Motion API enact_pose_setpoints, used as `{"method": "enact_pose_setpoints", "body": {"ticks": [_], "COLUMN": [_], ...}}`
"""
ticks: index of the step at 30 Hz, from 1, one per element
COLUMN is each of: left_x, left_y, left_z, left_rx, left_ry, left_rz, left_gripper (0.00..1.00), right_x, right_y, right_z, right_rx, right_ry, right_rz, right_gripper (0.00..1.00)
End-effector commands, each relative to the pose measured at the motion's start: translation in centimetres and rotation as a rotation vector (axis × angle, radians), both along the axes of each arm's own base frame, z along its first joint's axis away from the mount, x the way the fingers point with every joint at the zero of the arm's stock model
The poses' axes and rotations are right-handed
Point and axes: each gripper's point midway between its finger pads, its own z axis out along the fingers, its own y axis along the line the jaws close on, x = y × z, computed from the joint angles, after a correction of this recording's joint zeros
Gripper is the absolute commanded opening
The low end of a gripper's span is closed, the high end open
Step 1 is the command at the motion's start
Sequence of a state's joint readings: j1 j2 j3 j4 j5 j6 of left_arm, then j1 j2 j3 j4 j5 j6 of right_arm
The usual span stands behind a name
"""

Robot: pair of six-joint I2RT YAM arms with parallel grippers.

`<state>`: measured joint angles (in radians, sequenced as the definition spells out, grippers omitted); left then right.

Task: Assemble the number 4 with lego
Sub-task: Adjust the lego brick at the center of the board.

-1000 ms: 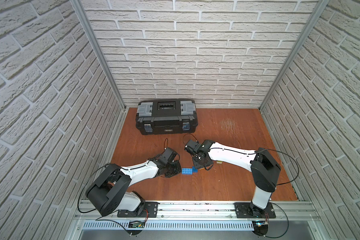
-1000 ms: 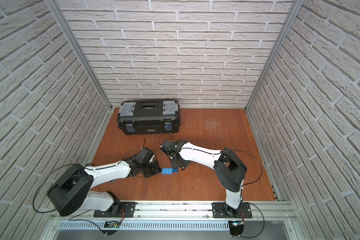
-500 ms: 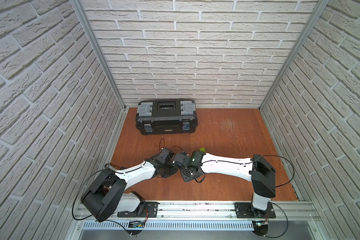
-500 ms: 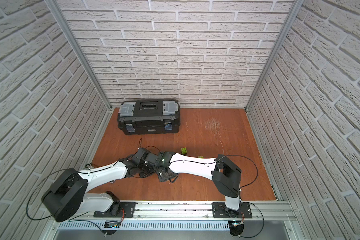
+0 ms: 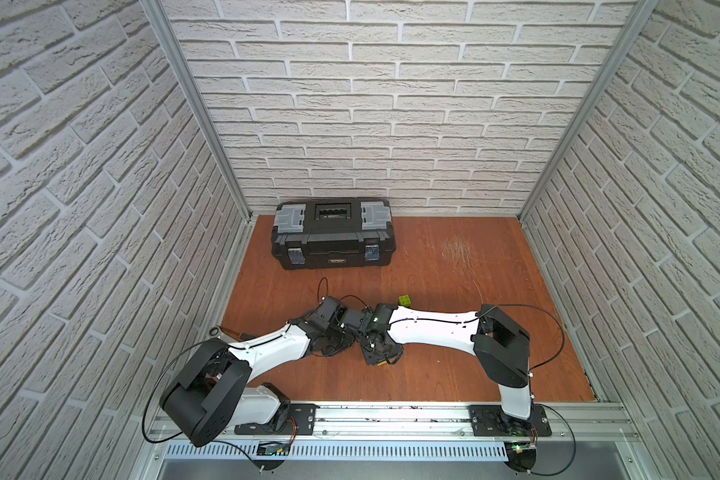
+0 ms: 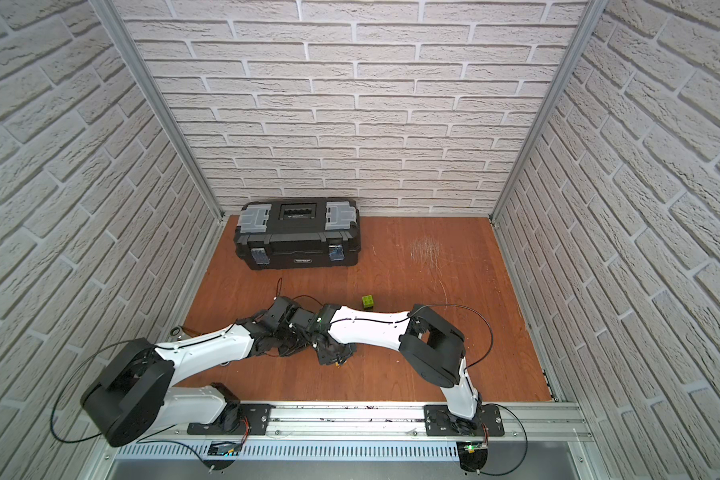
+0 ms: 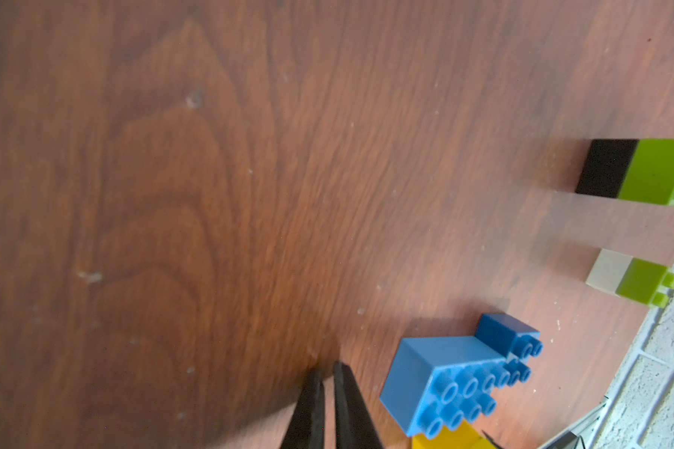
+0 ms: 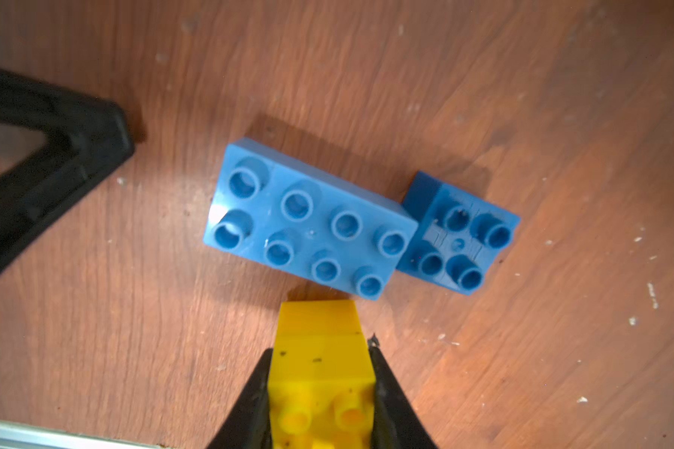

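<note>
Clamped between the jaws of my right claw [image 8: 320, 346] is a stack of two yellow studded plastic bricks [image 8: 320, 318]. Its free end sits just beside the long side of the long blue eight-stud brick [image 8: 308, 221], and I cannot tell whether they touch. That brick lies on the reddish wooden tabletop [image 8: 522, 97], end to end with the small square blue four-stud brick [image 8: 460, 233] and touching it at a slight angle.

My left claw [image 7: 327, 371] is pinched together on nothing, its tips on the wood just beside the long blue brick. Its wrist camera alone shows the black brick joined to a lime green brick [image 7: 635, 171] and, nearby, the white brick joined to a lime green brick [image 7: 631, 282].

Both top views hide the blue bricks under my wrists. They show only one lime green studded top [image 5: 406, 301] [image 6: 367, 301] just behind my right forearm, and the big black plastic toolbox with grey latches [image 5: 333, 241] [image 6: 296, 237] against the back wall. The small pale label on its front is too small to read.
</note>
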<state>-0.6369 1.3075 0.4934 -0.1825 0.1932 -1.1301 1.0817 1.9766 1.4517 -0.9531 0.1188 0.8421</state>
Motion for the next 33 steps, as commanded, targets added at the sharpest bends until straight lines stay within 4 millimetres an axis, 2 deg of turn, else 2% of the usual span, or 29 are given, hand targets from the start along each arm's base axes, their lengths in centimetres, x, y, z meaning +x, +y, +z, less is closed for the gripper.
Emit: {"method": "enact_pose_setpoints", "body": {"ticks": [1, 19, 26, 29, 33], "left_x": [-2.0, -2.1, -2.5, -2.4, -2.3], "left_y": [1.5, 1.2, 0.7, 0.5, 0.3], "left_z": [-2.2, -2.3, -2.1, -2.1, -2.2], "left_rx": [0.072, 0.072, 0.066, 0.066, 0.066], "left_ry": [0.083, 0.090, 0.085, 0.085, 0.083], "left_rz": [0.004, -0.004, -0.012, -0.018, -0.026], "left_gripper": [0.11, 0.10, 0.10, 0.09, 0.09], "right_x": [1.6, 2.4, 2.4, 2.8, 3.3], "right_y": [-0.1, -0.6, -3.1, -4.8, -5.8], "right_z": [1.0, 1.6, 6.4, 7.4, 7.3], "right_rx": [0.015, -0.010, 0.055, 0.049, 0.042], "right_ry": [-0.038, -0.056, -0.145, -0.166, -0.163], "right_rz": [-0.037, -0.028, -0.039, -0.075, -0.103], "right_gripper": [0.02, 0.02, 0.02, 0.02, 0.02]}}
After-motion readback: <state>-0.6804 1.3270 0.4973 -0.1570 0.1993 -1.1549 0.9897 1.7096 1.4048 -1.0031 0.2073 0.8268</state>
